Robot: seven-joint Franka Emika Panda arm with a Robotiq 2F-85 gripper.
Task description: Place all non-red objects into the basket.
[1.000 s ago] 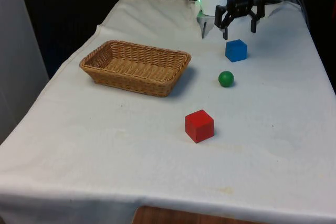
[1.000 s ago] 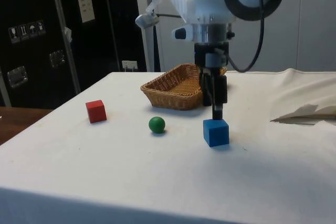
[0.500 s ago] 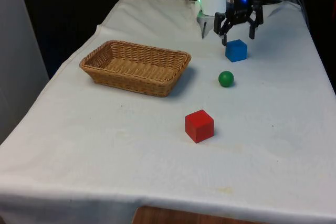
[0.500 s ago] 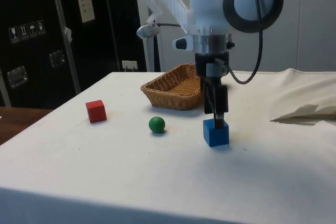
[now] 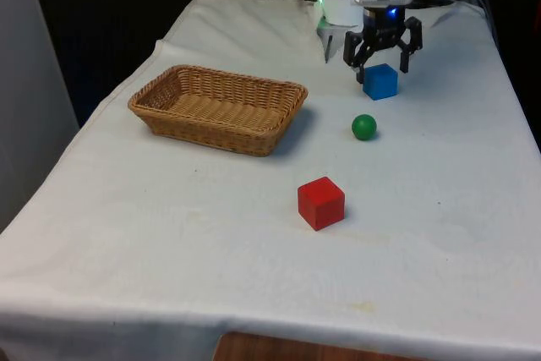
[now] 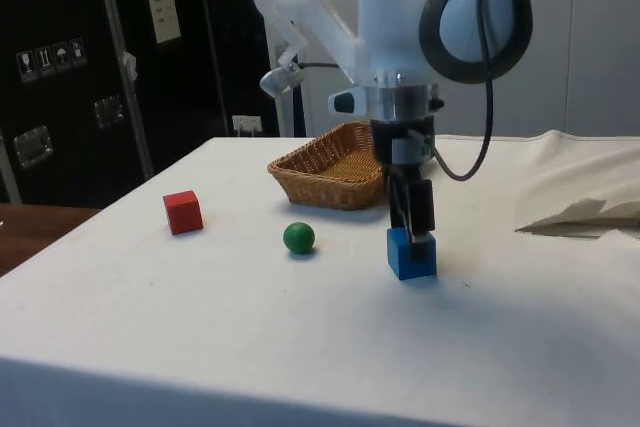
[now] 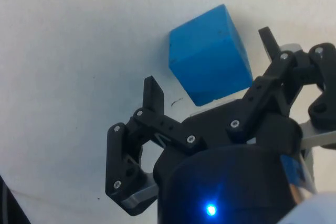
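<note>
— Where's the blue cube?
— On the cloth at the far end of the table, well apart from the basket, off to the front view's right of it. Sitting between the two fingers of the gripper, as the wrist view makes plain.

— And the claw?
— Spread wide, holding nothing. One finger on each side of the cube, a gap to spare on both. In the side view, tips down about level with the cube's top half.

— How to do the grasp well?
— Probably go a little lower first, so the pads meet the flat faces near mid-height, not the top edge. Cube looks about square to the fingers in the wrist view, so just close slowly and let it settle. Then straight up before crossing to the basket.

— Anything else nearby?
— Green ball just toward the camera, also due for the basket. Red cube nearer still; leave alone.
</note>
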